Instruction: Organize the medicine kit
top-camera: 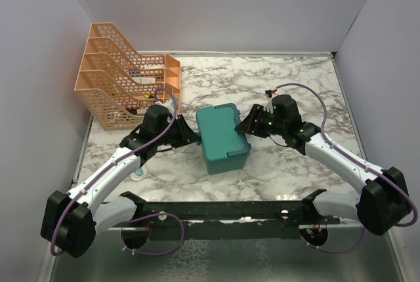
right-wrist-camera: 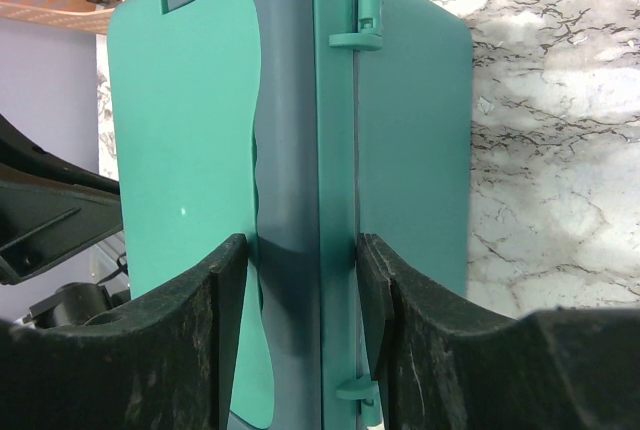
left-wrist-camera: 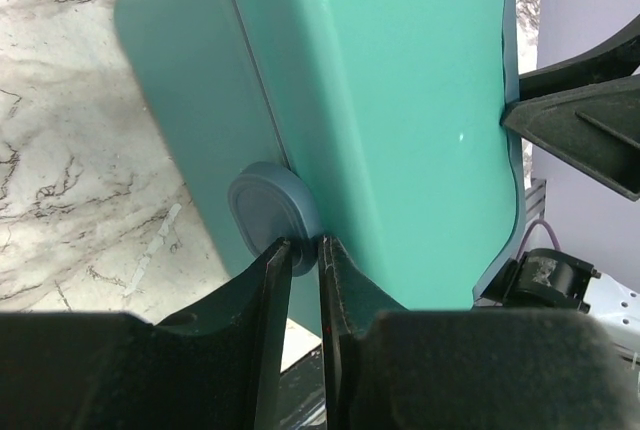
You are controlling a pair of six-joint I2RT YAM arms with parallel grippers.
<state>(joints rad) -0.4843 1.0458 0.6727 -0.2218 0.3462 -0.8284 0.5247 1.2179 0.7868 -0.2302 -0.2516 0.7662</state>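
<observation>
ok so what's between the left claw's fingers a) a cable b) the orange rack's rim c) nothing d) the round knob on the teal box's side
d, the left wrist view shows the left claw pinching the round blue knob on the side of the teal box

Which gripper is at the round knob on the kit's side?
The left gripper, pinching the round knob on the medicine kit; the right gripper straddles the hinged lid edge instead.

No readable text, label, brand or number shows on the kit [top-camera: 222, 136], the rack [top-camera: 115, 92] or the counter [top-camera: 295, 79].
</observation>
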